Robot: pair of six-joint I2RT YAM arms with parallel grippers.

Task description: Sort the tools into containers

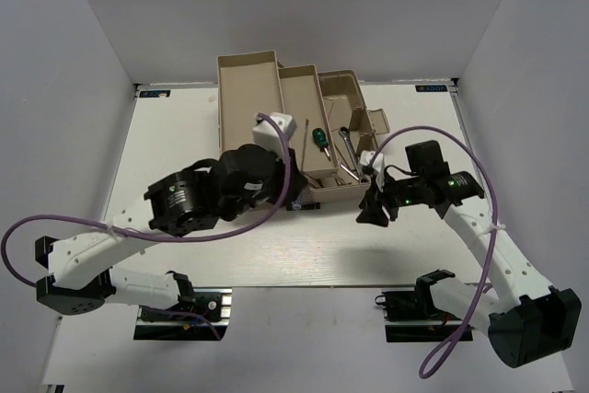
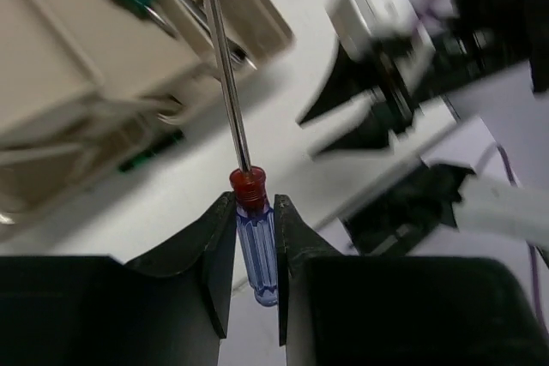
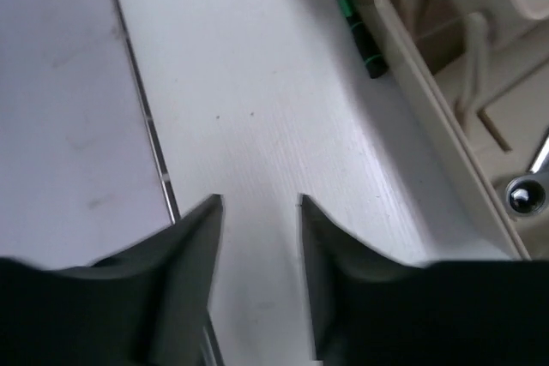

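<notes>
My left gripper (image 2: pixel 254 203) is shut on a blue-handled screwdriver (image 2: pixel 257 250) with a red collar, held by the handle. Its steel shaft (image 2: pixel 225 66) points up toward the beige toolbox trays (image 2: pixel 77 57). A green-handled screwdriver (image 1: pixel 319 138) lies in the middle tray, and silver wrenches (image 1: pixel 348 161) in the compartment to its right. My right gripper (image 3: pixel 259 205) is open with only bare white table between its fingers, just right of the toolbox (image 3: pixel 429 92). A small black-and-green tool (image 3: pixel 358 27) lies on the table against the toolbox wall. In the top view the left arm hides its own fingers.
The beige trays (image 1: pixel 247 89) fan out side by side, with a compartment (image 1: pixel 345 94) at the right. The right gripper (image 1: pixel 373 212) and the left wrist (image 1: pixel 248 172) stand close together by the toolbox's front edge. Grey walls enclose the table (image 1: pixel 184 135).
</notes>
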